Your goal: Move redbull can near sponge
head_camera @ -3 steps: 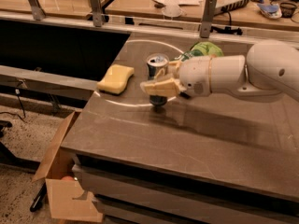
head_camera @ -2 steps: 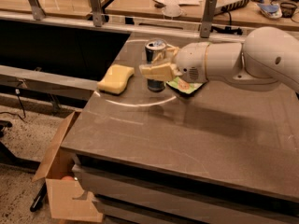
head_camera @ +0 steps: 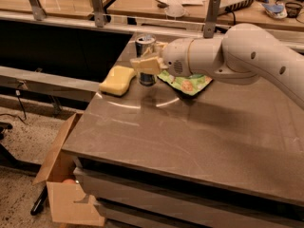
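The redbull can (head_camera: 145, 61) is held upright just above the grey table, just right of the pale yellow sponge (head_camera: 118, 80), a short gap between them. My gripper (head_camera: 148, 63) reaches in from the right on a white arm, its tan fingers (head_camera: 147, 65) closed around the can's middle. The can's silver top shows above the fingers and its base sits just above the tabletop.
A flat green snack bag (head_camera: 188, 83) lies under my wrist, right of the can. The table's left edge (head_camera: 85, 122) drops to a cardboard box (head_camera: 61, 184) on the floor. A railing with metal posts (head_camera: 211, 15) runs behind the table.
My gripper has carried the can leftward and toward the back of the table, away from the snack bag to a spot beside the sponge.
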Controlling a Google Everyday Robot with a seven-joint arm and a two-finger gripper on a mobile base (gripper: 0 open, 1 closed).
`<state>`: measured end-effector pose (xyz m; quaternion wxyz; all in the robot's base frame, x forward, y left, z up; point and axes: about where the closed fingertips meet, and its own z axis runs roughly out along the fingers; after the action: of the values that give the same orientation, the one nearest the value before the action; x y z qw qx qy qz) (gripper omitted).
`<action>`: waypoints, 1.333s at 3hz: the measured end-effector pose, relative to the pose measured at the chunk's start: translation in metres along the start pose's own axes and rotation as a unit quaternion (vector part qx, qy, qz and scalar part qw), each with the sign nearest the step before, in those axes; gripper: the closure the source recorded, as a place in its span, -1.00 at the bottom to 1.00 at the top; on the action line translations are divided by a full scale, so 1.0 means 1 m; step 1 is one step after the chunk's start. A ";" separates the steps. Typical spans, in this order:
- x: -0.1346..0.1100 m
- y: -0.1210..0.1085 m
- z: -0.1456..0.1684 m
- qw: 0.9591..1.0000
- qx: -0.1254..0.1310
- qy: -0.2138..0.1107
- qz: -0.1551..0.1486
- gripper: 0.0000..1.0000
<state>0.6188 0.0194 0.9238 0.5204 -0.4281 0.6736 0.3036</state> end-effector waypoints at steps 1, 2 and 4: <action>0.005 0.001 0.022 1.000 -0.005 0.003 0.005 1.00; 0.011 0.003 0.035 1.000 -0.007 0.003 0.008 0.70; 0.011 0.004 0.050 1.000 -0.004 -0.008 -0.010 -0.56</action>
<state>0.6366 0.0612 0.8990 0.5273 -0.4345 0.6636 0.3047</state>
